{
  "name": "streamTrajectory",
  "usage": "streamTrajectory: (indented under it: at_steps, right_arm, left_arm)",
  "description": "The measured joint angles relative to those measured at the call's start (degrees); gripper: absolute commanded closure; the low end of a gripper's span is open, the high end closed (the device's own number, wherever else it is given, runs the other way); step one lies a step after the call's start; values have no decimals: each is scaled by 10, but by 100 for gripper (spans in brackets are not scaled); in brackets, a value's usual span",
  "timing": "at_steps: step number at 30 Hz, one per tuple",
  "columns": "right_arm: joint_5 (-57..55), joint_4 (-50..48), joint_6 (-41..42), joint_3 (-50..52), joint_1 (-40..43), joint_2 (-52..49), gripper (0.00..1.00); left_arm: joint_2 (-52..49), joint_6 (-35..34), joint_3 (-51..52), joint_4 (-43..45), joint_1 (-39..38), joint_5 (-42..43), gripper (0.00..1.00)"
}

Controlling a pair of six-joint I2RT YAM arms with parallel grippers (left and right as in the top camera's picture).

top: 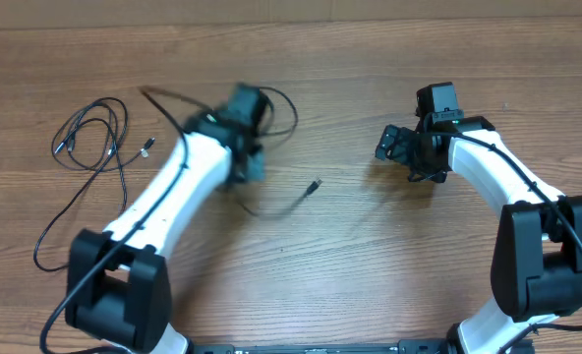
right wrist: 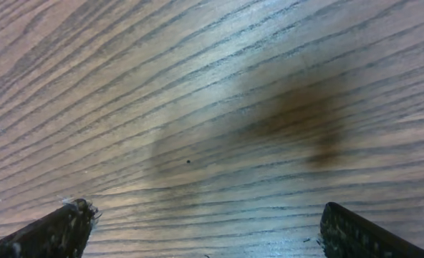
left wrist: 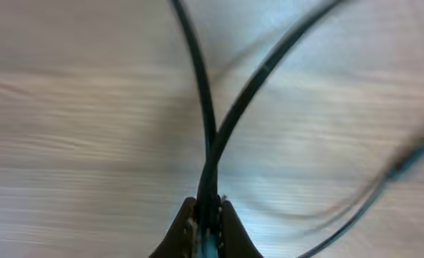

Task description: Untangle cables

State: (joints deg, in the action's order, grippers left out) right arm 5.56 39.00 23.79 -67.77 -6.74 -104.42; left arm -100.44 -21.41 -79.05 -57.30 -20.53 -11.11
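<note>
Between the two arms the desk (top: 389, 256) lies bare and wide enough to pass, save one cable (left wrist: 210, 172) pinched tight in the left fingers (left wrist: 180, 229), trailing out to a silver plug (top: 315, 184) mid-desk. The left arm (top: 173, 192) slants across the left half. Far left, a looped cable bundle (top: 89, 133) and its long tail bar the way. Under the right fingers (right wrist: 54, 229), spread wide, only bare wood

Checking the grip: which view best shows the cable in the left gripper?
Left wrist: the cable runs as two strands into the shut left gripper. Overhead shows a loop and the plug end; right wrist shows none of it.
</note>
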Motion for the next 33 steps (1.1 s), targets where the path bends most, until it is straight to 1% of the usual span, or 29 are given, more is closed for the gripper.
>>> streamTrajectory:
  at_steps: [3, 8, 9, 11, 13, 16, 19, 22, 26, 29, 33]
  right_arm:
    - [0, 0, 0, 0, 0, 0, 0]
    - [0, 0, 0, 0, 0, 0, 0]
    - [0, 0, 0, 0, 0, 0, 0]
    - [0, 0, 0, 0, 0, 0, 0]
    - [0, 0, 0, 0, 0, 0, 0]
    - [0, 0, 0, 0, 0, 0, 0]
    - [0, 0, 0, 0, 0, 0, 0]
    - [0, 0, 0, 0, 0, 0, 0]
    - [0, 0, 0, 0, 0, 0, 0]
    - [0, 0, 0, 0, 0, 0, 0]
    - [0, 0, 0, 0, 0, 0, 0]
  left_arm:
    - [0, 28, -72, -48, 33, -112, 94]
    - [0, 53, -151, -68, 73, -317, 84]
    - [0, 56, -160, -66, 81, -362, 84]
    - [0, 56, -167, -57, 97, -424, 86]
    - [0, 58, -167, -55, 111, -455, 89]
    - [0, 63, -167, -55, 141, -461, 92]
    - [0, 64, -167, -62, 167, -430, 93]
    - [0, 65, -167, -77, 203, -364, 94]
    - [0, 64, -167, -79, 235, -305, 94]
    - [0, 64, -165, -85, 256, -277, 93]
    - [0, 64, -164, -82, 277, -261, 92]
